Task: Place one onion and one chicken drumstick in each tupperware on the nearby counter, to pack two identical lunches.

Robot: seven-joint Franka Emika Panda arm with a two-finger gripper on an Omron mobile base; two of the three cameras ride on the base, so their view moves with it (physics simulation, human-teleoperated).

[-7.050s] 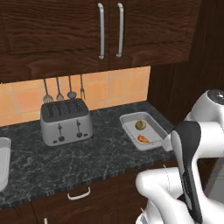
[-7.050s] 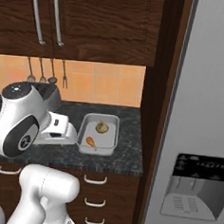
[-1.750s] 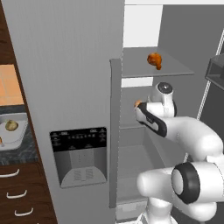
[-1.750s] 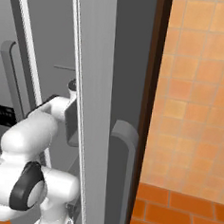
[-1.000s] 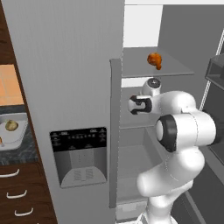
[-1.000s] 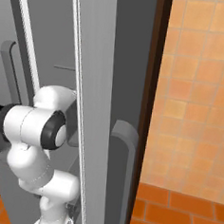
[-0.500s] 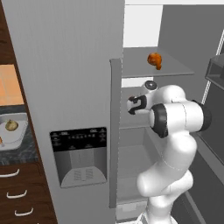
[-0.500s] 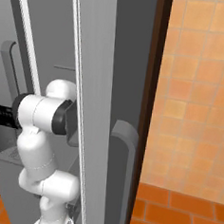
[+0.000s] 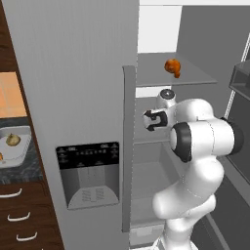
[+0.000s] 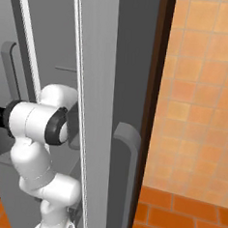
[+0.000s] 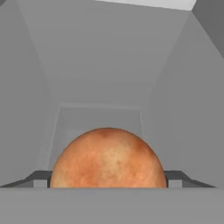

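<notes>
grasping second onion (image 11: 108, 157) in fridge; gripper (image 11: 108, 177) jaws apart, flanking it at 3 and 9 o'clock; next: clamp, withdraw.

1 mottled orange-tan onion (image 11: 108, 158) sits between the gripper's (image 11: 108, 177) fingertips, perhaps touching them; 1 glazed drumstick (image 9: 172, 67) lies above the gripper.

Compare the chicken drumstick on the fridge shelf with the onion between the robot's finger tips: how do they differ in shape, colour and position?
Shape: the chicken drumstick is lumpy with a narrower end; the onion is a smooth round ball.
Colour: the chicken drumstick is deeper orange-brown; the onion is paler, mottled orange-tan.
Position: the chicken drumstick lies alone on the upper fridge shelf; the onion sits between the finger tips of the tool.
Both are inside the open fridge.
</notes>
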